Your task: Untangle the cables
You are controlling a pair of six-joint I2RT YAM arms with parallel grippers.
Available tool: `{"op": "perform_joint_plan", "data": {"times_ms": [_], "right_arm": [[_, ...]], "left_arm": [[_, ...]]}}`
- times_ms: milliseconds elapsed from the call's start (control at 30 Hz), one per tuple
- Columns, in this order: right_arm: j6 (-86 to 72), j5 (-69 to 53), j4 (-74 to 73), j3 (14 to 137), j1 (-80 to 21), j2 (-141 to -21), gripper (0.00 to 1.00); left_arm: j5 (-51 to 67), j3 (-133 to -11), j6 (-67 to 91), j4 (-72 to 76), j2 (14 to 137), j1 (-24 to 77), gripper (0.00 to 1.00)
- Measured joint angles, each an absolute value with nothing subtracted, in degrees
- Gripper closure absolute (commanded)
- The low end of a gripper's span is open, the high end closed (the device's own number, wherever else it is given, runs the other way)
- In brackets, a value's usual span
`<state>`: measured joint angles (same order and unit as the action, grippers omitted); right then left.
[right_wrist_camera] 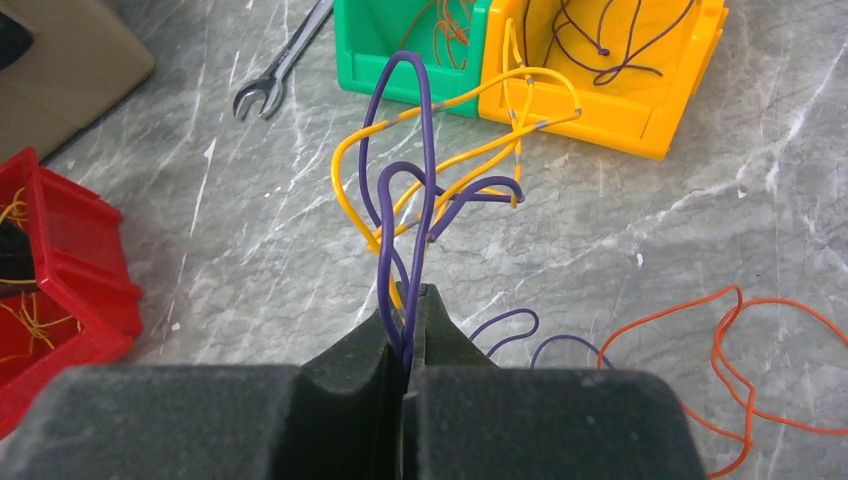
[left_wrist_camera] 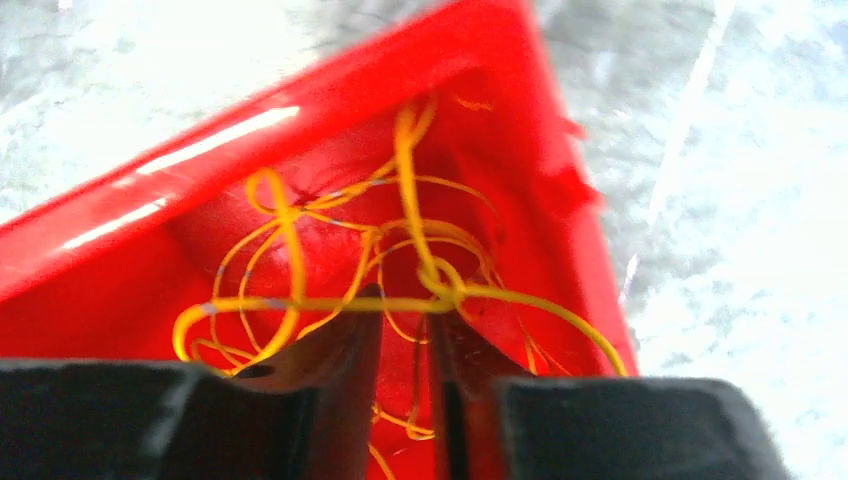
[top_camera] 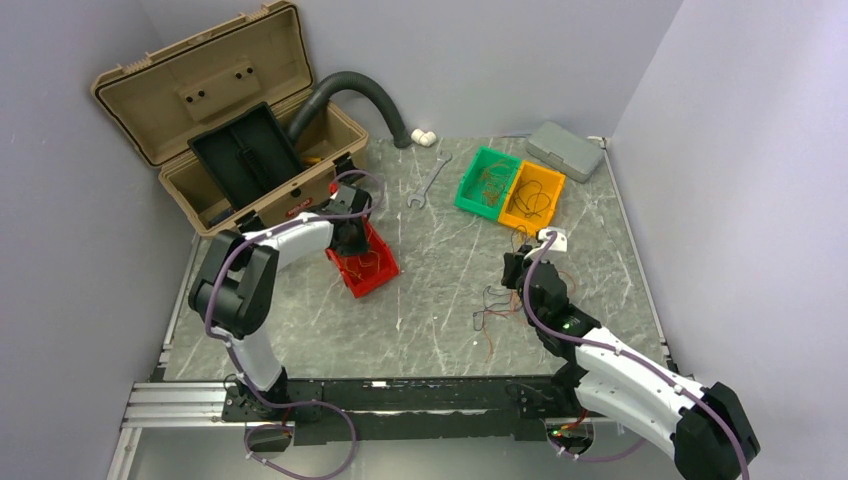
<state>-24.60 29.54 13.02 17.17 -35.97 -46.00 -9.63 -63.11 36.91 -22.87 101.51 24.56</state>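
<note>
Top view: the loose cables (top_camera: 492, 310) lie in a small tangle on the table (top_camera: 420, 330), just left of the right gripper (top_camera: 522, 262). More wire sits in the green bin (top_camera: 470, 195) and the yellow bin (top_camera: 552, 200) at the back. The left gripper (top_camera: 350, 235) hangs over the red bin (top_camera: 380, 275). Neither one's jaws can be read from up here.

Left wrist view: fingers a little apart, narrow gap, clamped on nothing. The yellow strands (left_wrist_camera: 290, 230) are coiled in the red bin, and one runs across just in front of the tips. They look very light, limp and springy. A pinch here would likely bring up the whole coil, so go for a free end, not the knot.

Right wrist view: fingers pressed together on a purple loop (right_wrist_camera: 425, 180), lifted off the table. A yellow wire (right_wrist_camera: 345, 170) threads through it and comes up with it. An orange strand (right_wrist_camera: 760, 340) lies flat to the right, apart from these.

Handling judgement: thin and smooth, so it may slip out of a pinch. Soft, won't hold shape, and snags on its neighbours. Grip low on a single strand near a crossing and pull slowly; a sharp tug would likely tighten it.
</note>
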Motion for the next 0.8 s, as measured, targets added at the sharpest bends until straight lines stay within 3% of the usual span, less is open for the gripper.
{"op": "perform_joint_plan", "data": {"times_ms": [167,333,400,467,533,633,800], "right_arm": [[-24.0,26.3,13.0,17.5,-35.9,-47.2,1.0],[-21.3,10.6,13.6,21.6,-35.8,-54.2,0.97],[-19.3,1.8,13.3,25.7,-36.6,-58.6,0.86],[-17.1,-5.3,13.0,30.7,-39.3,-62.9,0.52],[-15.9,-9.5,13.0,34.5,-42.1,-65.7,0.34],[-15.0,-11.4,13.0,37.8,-44.8,-68.1,0.25],[-15.9,-7.1,10.8,37.0,-44.5,-66.0,0.26]], "left_arm": [[-7.6,-59.2,32.1,-19.2,95.3,26.7,0.41],[-6.2,-56.8,28.7,-16.8,87.0,29.3,0.19],[-6.3,-55.4,26.7,-15.4,84.0,30.6,0.08],[-6.7,-52.9,24.7,-13.7,80.2,33.0,0.01],[-6.9,-50.2,23.1,-12.7,76.2,35.5,0.01],[-6.7,-46.7,21.9,-10.8,71.0,37.1,0.01],[-6.2,-42.4,21.6,-8.1,65.5,36.9,0.01]]}}
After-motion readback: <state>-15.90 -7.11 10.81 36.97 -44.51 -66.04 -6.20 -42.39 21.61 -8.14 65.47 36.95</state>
